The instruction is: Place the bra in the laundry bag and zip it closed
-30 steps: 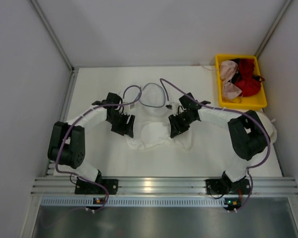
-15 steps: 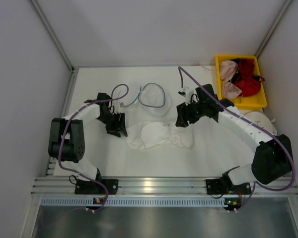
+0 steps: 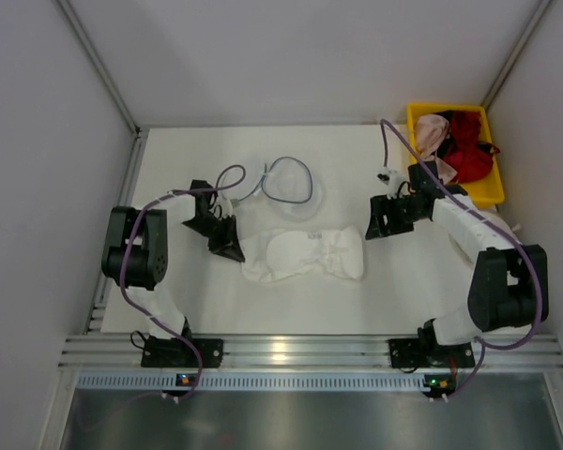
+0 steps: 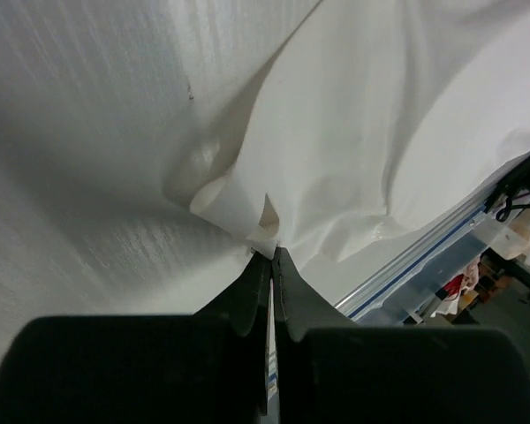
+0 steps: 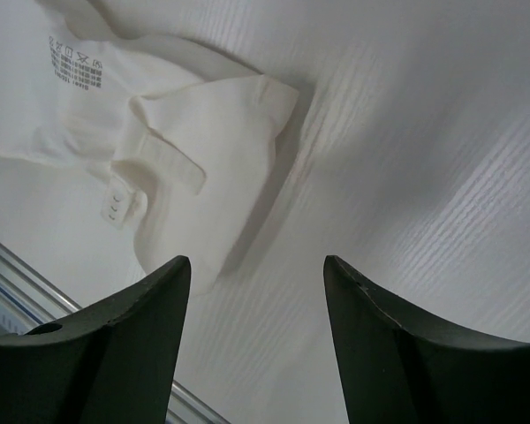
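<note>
The white bra (image 3: 305, 255) lies spread flat in the middle of the table, cups side by side. My left gripper (image 3: 231, 247) sits low at its left end, shut, with a fold of the bra's (image 4: 371, 132) edge pinched at the very fingertips (image 4: 263, 269). My right gripper (image 3: 375, 223) hovers open just to the right of the bra, nothing between its fingers (image 5: 150, 309); the bra's strap end (image 5: 203, 141) with a printed label lies ahead and to its left. The laundry bag (image 3: 289, 182), see-through mesh with a thin dark rim, lies just behind the bra.
A yellow bin (image 3: 488, 195) at the back right holds a pink and a red garment. A cream round pouch (image 3: 503, 227) peeks out behind the right arm. White walls close in the table (image 3: 403, 291) at left, back and right.
The right arm swung outward. The right gripper opened, released the bra and drew back to the right. The left gripper closed on the bra's left edge. The bra now lies flatter.
</note>
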Controlling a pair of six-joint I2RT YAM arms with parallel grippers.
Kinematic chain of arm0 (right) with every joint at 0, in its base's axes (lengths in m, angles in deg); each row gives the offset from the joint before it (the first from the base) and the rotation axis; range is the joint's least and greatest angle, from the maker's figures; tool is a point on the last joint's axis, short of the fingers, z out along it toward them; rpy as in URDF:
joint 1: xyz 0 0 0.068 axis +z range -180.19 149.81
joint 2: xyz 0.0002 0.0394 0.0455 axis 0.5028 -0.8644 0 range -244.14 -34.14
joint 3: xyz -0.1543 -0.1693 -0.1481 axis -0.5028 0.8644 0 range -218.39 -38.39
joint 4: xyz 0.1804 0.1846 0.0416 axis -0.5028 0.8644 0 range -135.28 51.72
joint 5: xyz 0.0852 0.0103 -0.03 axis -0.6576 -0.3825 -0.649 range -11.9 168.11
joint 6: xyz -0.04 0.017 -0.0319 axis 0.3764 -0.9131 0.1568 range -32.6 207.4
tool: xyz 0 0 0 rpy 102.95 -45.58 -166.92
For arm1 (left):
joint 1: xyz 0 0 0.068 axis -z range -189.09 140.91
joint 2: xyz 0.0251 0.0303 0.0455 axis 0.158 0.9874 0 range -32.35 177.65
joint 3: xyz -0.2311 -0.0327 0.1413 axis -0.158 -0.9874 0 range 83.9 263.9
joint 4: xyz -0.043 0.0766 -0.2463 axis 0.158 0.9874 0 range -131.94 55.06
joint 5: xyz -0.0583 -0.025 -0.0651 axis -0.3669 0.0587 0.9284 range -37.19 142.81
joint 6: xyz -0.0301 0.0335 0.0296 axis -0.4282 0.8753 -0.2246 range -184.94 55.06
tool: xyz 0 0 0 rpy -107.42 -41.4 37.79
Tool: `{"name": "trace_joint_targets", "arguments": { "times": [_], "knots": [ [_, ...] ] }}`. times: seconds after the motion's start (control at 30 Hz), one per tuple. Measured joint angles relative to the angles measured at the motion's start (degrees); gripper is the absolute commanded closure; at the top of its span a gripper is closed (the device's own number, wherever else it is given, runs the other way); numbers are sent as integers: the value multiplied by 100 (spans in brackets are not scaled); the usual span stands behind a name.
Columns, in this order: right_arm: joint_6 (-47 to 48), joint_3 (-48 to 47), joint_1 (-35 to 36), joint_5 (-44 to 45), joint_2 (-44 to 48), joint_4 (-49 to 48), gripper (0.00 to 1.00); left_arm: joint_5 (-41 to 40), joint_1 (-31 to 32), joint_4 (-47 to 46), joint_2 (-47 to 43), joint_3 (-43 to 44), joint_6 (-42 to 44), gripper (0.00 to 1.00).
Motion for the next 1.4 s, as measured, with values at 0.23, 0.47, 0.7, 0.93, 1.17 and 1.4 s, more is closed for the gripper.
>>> {"name": "trace_joint_targets", "arguments": {
  "times": [0.23, 0.47, 0.7, 0.93, 1.17, 1.4],
  "knots": [
    [79, 33, -11, -160, -315, 37, 37, 514, 7, -50, -227, 107, 4, 100],
    [79, 33, -20, -420, -654, 31, 37, 999, 527, -63, -623, 833, -28, 100],
    [55, 33, -55, -649, -890, 20, 41, 1095, 1687, -341, 24, 1799, -138, 100],
    [-48, 31, -59, -811, -953, -2, 41, 785, 2120, -739, 1353, 2146, -481, 69],
    [-17, 31, -70, -820, -951, 31, 42, 490, 2090, -798, 1049, 2258, -315, 40],
    [142, 24, -396, -728, -726, 227, 43, 474, 1333, -826, -667, 1493, -168, 50]
  ]
}}
